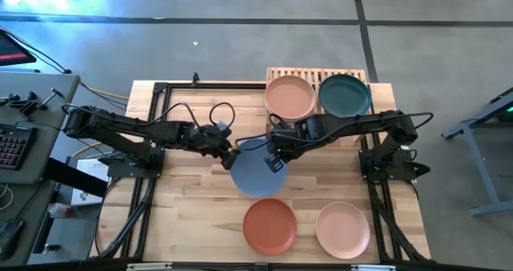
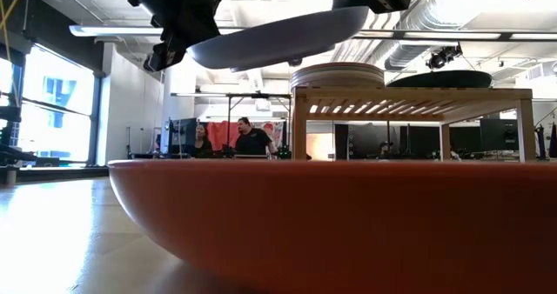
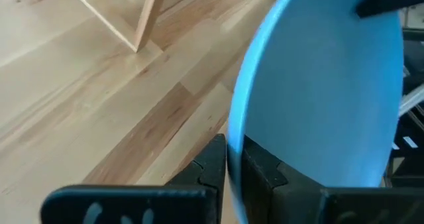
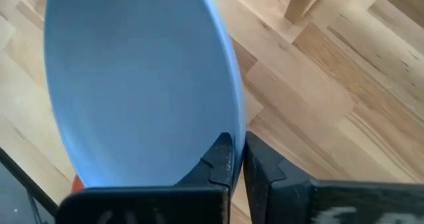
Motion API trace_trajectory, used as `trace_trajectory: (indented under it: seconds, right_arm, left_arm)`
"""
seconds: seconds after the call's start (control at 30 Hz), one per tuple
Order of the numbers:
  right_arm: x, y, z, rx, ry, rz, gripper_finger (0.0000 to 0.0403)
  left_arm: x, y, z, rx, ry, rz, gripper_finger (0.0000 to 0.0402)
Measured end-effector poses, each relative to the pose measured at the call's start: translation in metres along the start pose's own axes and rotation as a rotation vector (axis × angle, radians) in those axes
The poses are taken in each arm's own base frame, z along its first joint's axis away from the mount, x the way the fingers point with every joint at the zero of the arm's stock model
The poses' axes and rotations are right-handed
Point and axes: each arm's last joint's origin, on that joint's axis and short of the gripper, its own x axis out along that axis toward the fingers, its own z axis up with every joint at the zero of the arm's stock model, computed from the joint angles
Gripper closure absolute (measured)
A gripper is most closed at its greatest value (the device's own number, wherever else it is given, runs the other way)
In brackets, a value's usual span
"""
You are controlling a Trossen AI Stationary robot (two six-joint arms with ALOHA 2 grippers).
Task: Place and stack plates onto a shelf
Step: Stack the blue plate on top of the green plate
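Both jaws pinch blue plate (image 1: 258, 175) rim, L (image 1: 230, 153) & R (image 1: 275, 156) on opposite edges, plate lifted off table

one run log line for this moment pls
blue plate aloft, tilted | left gripper on rim | right gripper shut on rim | shelf: peach, dark green plates

Overhead looking straight down, tabletop-level behind orange plate (image 2: 348, 216), 2 wrist close-ups sharing blue plate (image 3: 324, 91)

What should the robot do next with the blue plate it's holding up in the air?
Probably the left gripper should let go. Both pinch the blue plate by its rim, the right gripper sits nearer the shelf, and can carry it onto the peach plate.
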Motion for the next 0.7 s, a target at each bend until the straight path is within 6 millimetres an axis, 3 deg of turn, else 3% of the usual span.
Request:
trace_trajectory:
  seconds: [0.4,0.7]
  right_arm:
    - [0.000,-0.001,-0.001,-0.009,0.019,-0.006,0.0403]
    - [-0.001,-0.008,-0.012,-0.036,0.126,-0.082,0.0403]
  left_arm:
    - [0.000,-0.006,0.004,0.020,-0.015,-0.096,0.0320]
    - [-0.002,0.000,0.012,-0.019,0.015,-0.141,0.0315]
